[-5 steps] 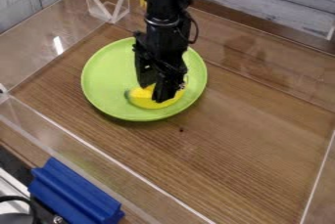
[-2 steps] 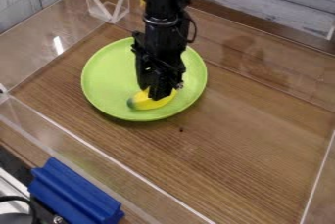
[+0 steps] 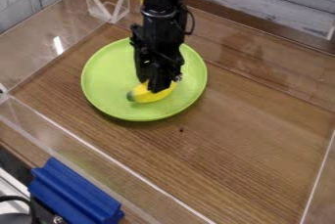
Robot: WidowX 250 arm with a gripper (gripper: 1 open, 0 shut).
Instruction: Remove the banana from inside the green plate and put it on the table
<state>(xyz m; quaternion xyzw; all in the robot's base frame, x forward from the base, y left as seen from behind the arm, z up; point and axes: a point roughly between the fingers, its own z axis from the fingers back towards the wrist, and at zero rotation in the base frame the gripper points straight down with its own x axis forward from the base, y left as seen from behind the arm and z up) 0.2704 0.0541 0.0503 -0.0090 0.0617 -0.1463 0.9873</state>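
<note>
The banana [image 3: 153, 95] lies inside the green plate [image 3: 105, 79], right of the plate's centre, directly under the gripper [image 3: 159, 87]; its long axis runs roughly left to right across the view, and its dark green tip and yellow body show left of the fingers, with a bit of yellow to the right; the gripper points straight down with its jaws closed on the banana, so the coming move looks like a straight lift before carrying it over the rim to bare table [image 3: 249, 120]; counted, there is one banana, one plate, one arm, and one blue ridged block [image 3: 72, 201] at the near edge.
</note>
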